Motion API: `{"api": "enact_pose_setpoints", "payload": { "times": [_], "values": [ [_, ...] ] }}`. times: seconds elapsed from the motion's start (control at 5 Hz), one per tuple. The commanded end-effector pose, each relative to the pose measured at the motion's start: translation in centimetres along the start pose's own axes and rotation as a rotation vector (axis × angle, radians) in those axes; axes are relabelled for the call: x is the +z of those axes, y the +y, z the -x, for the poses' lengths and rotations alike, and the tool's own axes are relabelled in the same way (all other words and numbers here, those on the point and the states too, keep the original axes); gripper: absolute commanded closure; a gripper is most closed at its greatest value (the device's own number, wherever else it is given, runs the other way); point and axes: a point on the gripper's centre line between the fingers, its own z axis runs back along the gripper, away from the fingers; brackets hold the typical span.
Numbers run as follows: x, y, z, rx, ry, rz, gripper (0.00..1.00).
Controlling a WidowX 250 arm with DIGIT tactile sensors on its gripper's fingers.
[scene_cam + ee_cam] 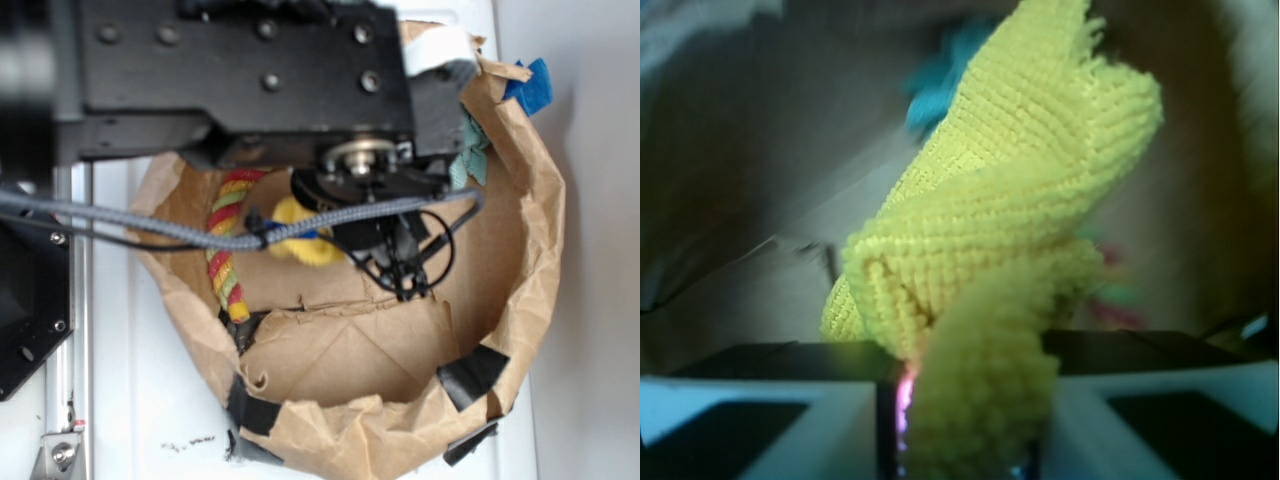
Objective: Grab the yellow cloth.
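Observation:
The yellow cloth fills the middle of the wrist view, bunched and standing up from between the two fingers. My gripper is shut on it, the fabric squeezed between the pale finger blocks. In the exterior view the yellow cloth shows as a small yellow lump inside the brown paper bag, partly hidden under the black arm and its grey cable. There the gripper sits right at the cloth, its fingers mostly hidden by the wrist.
A red, yellow and green twisted rope lies along the bag's left wall. A teal cloth sits at the bag's back right, also blurred behind the yellow one. Black tape patches the bag rim.

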Motion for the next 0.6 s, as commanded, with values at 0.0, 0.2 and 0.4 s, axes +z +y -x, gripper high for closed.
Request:
{"api": "enact_pose_setpoints", "payload": {
  "times": [0.0, 0.2, 0.4],
  "values": [
    [3.5, -0.9, 0.3, -0.11, -0.077, 0.066, 1.0],
    [2.9, -1.7, 0.9, -0.133, -0.073, 0.08, 1.0],
    [2.6, -2.4, 1.4, -0.147, -0.095, 0.085, 1.0]
  ]
}}
